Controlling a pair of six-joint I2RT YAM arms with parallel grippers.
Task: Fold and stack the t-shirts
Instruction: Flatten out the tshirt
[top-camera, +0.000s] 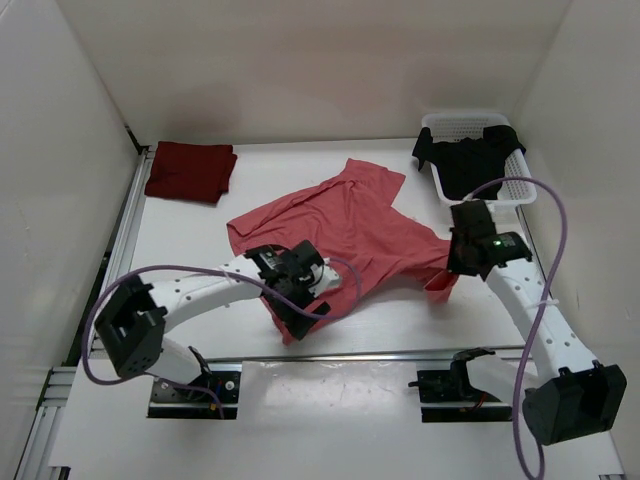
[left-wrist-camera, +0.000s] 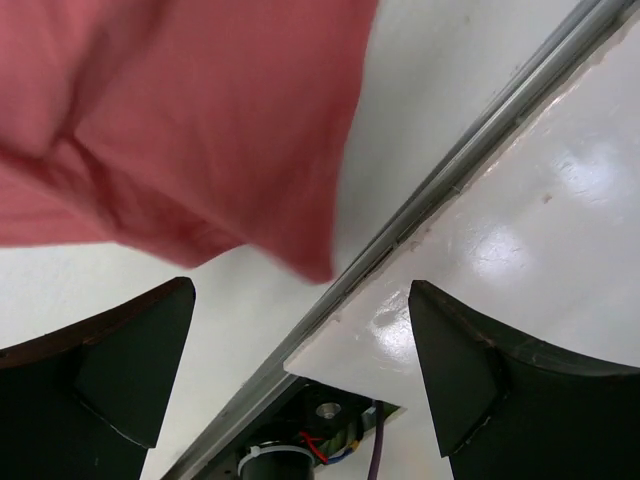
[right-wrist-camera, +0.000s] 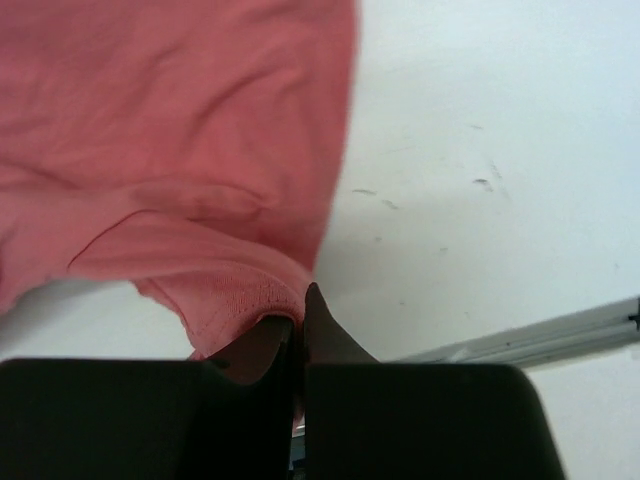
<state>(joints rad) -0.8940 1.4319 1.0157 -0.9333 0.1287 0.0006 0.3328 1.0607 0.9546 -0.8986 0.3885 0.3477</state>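
Top external view. The salmon pink t-shirt (top-camera: 350, 225) lies spread and rumpled across the centre of the table (top-camera: 190, 250). The maroon t-shirt (top-camera: 190, 170) lies folded at 10 o'clock, well apart from it. The black t-shirt (top-camera: 470, 160) sits in the white basket (top-camera: 470, 120) at 2 o'clock, draped over its rim. The left gripper (top-camera: 298, 288) is over the pink shirt's near-left edge, at 7 o'clock of the cloth. The right gripper (top-camera: 450, 272) is at the cloth's near-right corner, at 4 o'clock.

Left wrist view. The left gripper (left-wrist-camera: 300, 300) has its fingers spread wide, with nothing between them. The salmon pink t-shirt (left-wrist-camera: 200, 120) fills the frame from 9 to 12 o'clock, and a corner hangs down toward the gap without touching either finger. A metal rail (left-wrist-camera: 470, 160) runs diagonally toward 1 o'clock.

Right wrist view. The right gripper (right-wrist-camera: 300, 330) has its fingers pressed together, pinching the hem of the salmon pink t-shirt (right-wrist-camera: 170, 130). The cloth rises from the pinch toward 10 o'clock. Bare table (right-wrist-camera: 500, 150) shows at 2 o'clock, and a rail (right-wrist-camera: 540, 335) at 4 o'clock.
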